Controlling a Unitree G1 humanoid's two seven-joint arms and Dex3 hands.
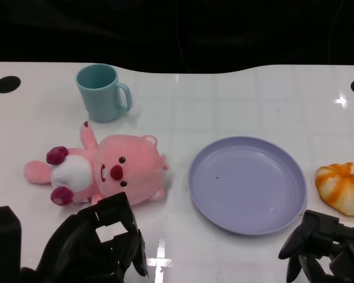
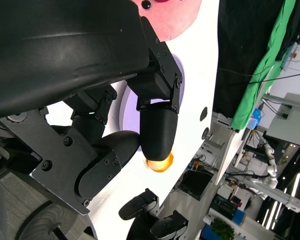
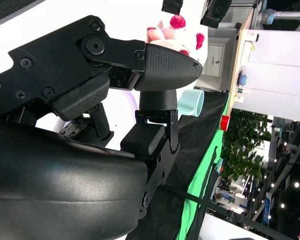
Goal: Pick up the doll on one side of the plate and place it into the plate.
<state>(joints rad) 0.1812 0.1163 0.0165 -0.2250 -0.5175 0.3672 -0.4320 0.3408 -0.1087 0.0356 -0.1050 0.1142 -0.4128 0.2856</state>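
The pink plush doll with a white belly and dark red paws lies on its back on the white desk, directly ahead of the left hand and just beyond its fingertips; whether the fingers touch the doll's lower edge cannot be told from the head view. That left hand hovers at the near edge of the desk with its black fingers nearly closed and nothing between them, so it is empty. In the left wrist view the same hand shows its fingers nearly closed, with a sliver of the pink doll past them.

The round lavender plastic plate rests flat on the desk, to the right of the left hand and ahead of the right hand, holding nothing. The doll lies just beside the plate's left rim, not on it.

The right hand hovers at the near edge, fingers loosely parted and grasping nothing. Ahead of it and to its right lies an orange-and-white striped rounded plush, near the plate's right rim but apart from it.

A teal plastic mug with a handle stands upright well beyond the left hand, past the doll.
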